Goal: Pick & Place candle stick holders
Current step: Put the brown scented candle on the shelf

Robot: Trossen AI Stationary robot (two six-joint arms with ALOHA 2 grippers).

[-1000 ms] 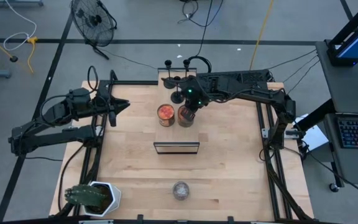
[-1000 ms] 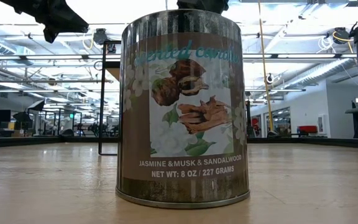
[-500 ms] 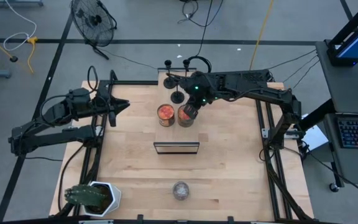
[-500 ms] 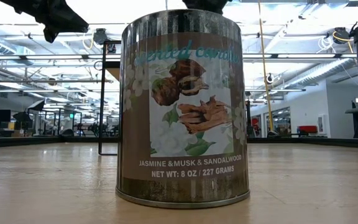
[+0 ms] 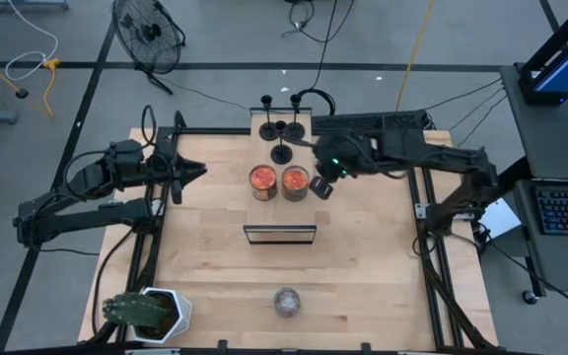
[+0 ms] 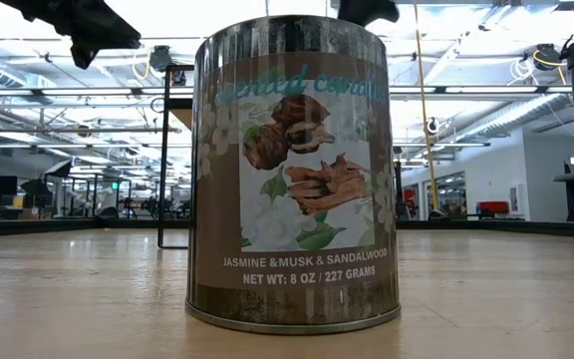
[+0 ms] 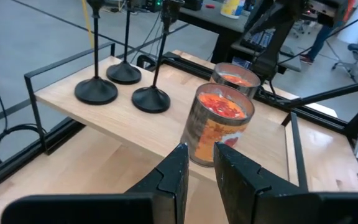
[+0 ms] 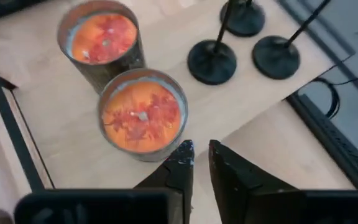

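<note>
Three matte-black candle stick holders stand upright on their disc bases at the far end of a raised wooden board. They also show in the left wrist view and the right wrist view. My right gripper hovers just right of the right orange-topped tin, fingers a narrow gap apart and empty. My left gripper waits left of the board. It points at the tins, narrowly open and empty.
Two tins with orange-red tops stand on the board just near of the holders. A black frame stands mid-table. A lidded tin sits near the front edge, and a potted plant at the front left corner.
My right gripper has drawn back from over the right tin and the nearest holder. It went toward the table's right edge and upward, uncovering the tin. The three holders stand where they were.
</note>
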